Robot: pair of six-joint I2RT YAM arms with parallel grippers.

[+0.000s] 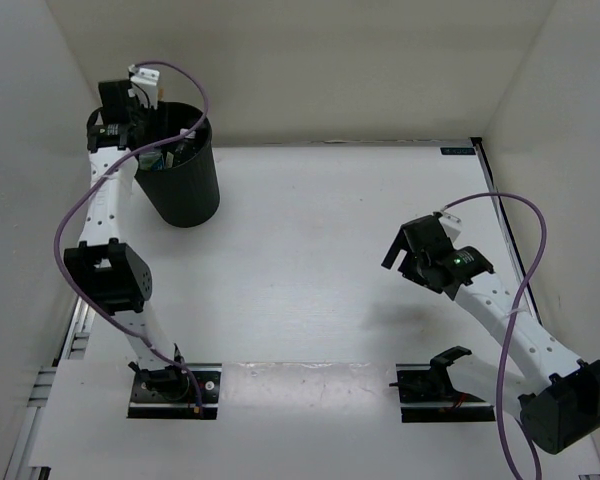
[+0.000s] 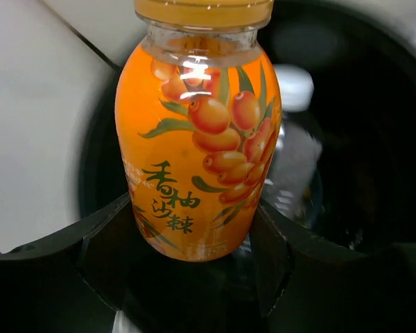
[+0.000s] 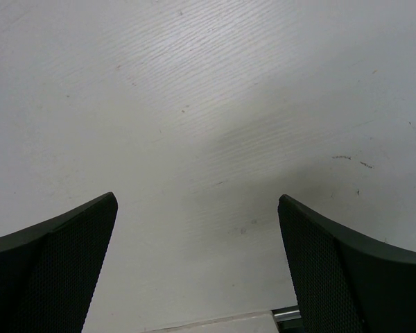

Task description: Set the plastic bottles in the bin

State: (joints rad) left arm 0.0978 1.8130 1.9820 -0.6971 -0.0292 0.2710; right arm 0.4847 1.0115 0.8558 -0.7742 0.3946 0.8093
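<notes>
A stubby orange-filled plastic bottle [image 2: 197, 132] with a berry label fills the left wrist view. My left gripper [image 2: 194, 208] is shut on its lower body, one finger on each side. It hangs over the open mouth of the black bin [image 2: 374, 139]. Down inside the bin lies a clear bottle with a white cap [image 2: 291, 90]. From above, the left gripper [image 1: 145, 125] is at the rim of the bin [image 1: 185, 190] at the far left. My right gripper [image 1: 405, 260] hovers open over the bare table [image 3: 208, 104], with nothing between its fingers [image 3: 69, 257].
White walls enclose the table on the left, back and right. The bin stands close to the left wall. The arm bases and their black mounting plates [image 1: 445, 390] sit along the near edge.
</notes>
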